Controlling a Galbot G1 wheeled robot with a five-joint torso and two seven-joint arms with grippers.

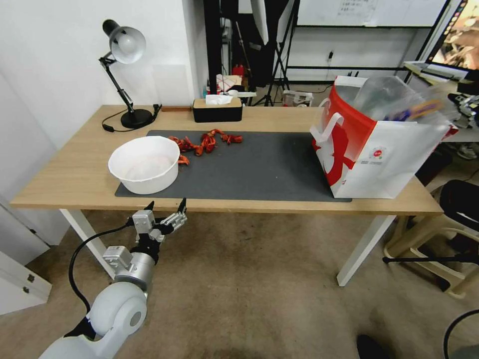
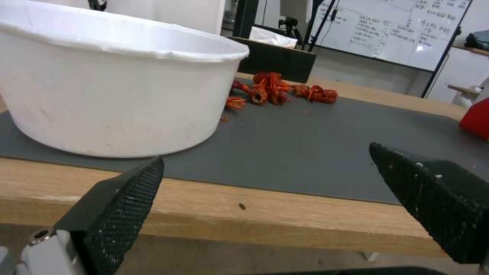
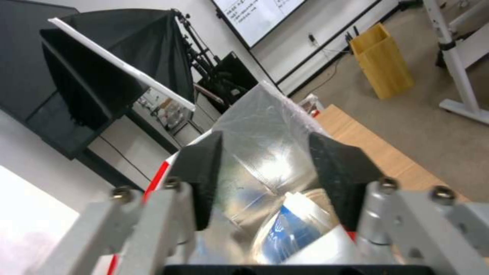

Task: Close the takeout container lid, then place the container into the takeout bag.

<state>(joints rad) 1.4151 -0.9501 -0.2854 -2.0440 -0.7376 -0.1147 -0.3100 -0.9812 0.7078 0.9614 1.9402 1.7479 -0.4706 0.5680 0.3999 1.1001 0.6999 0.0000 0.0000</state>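
Note:
The takeout bag (image 1: 379, 154), white and red with white handles and a foil lining, stands at the right end of the table. In its open mouth lies the clear takeout container (image 1: 399, 97), with the orange-blue sticker of the lid (image 1: 421, 107) showing. In the right wrist view my right gripper (image 3: 265, 141) is open over the foil lining (image 3: 265, 126), with the container (image 3: 295, 229) and its blue print below the fingers. I cannot tell whether the lid is closed. My left gripper (image 1: 165, 205) hangs open just off the table's front edge, in front of the white bowl.
A round white bowl (image 1: 144, 164) sits at the left on the grey mat (image 1: 269, 169), with red crawfish shells (image 1: 204, 142) behind it. A desk lamp (image 1: 124, 45) and a black tissue box (image 1: 217, 109) stand at the back. A chair (image 1: 459, 209) is right of the table.

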